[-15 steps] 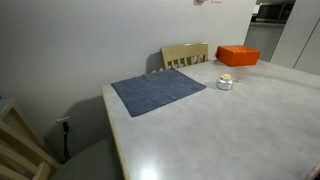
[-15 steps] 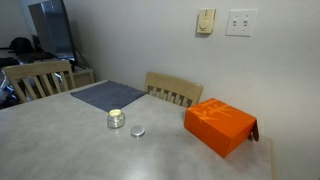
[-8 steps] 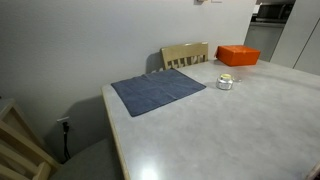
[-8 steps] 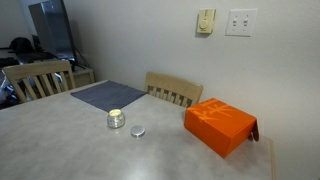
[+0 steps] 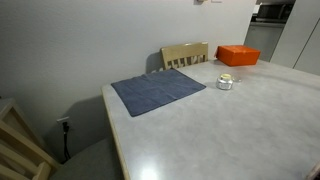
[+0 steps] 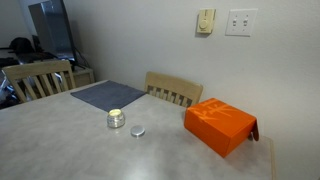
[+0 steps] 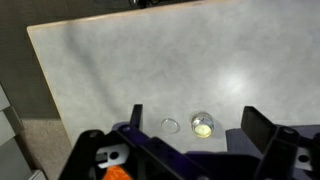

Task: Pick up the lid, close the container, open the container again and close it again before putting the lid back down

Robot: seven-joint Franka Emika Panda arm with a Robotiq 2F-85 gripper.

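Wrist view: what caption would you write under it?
Open gripper above a table, lid lying beside the uncovered jar.

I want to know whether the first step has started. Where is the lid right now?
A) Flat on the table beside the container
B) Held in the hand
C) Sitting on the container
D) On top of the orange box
A: in an exterior view the lid lies flat on the table, next to the uncovered container with a small gap between them. The wrist view shows the same.
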